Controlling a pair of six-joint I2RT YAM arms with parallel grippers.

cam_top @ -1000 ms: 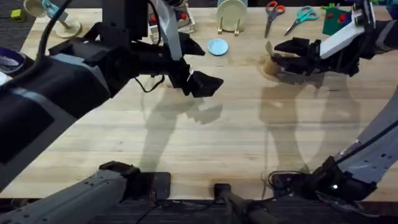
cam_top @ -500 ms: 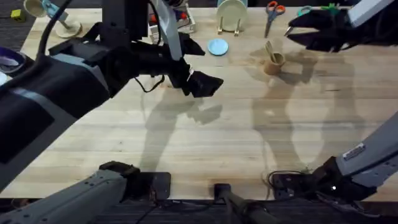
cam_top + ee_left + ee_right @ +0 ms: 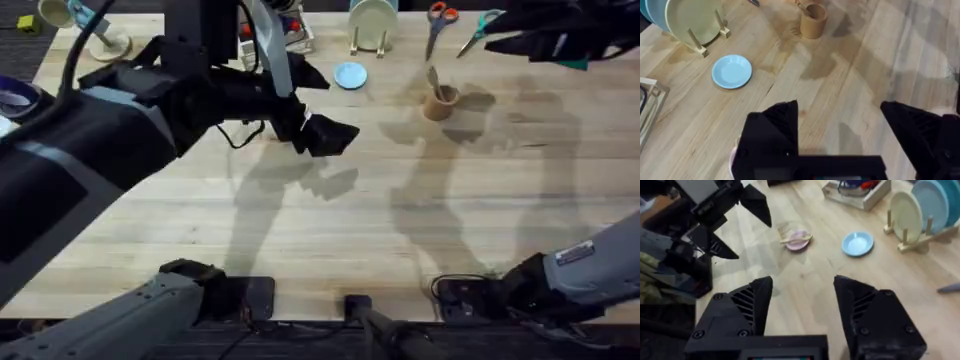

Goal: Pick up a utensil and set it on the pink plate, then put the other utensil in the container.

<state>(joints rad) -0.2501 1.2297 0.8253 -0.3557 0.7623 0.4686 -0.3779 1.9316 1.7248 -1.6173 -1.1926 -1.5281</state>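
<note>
The wooden utensil (image 3: 796, 239) on the pink plate (image 3: 798, 241) looks light and stiff. Both arms' fingers are apart, holding nothing.

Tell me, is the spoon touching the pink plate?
Touching. In the right wrist view the spoon lies across the pink plate, resting on it, with the left gripper raised off to one side.

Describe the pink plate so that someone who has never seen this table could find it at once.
Start from the dish rack with upright plates at the table's far edge. In front of it lies a light blue plate, and the pink plate lies flat beside that one, near the left gripper. It alone is pink and has a wooden utensil across it.
</note>
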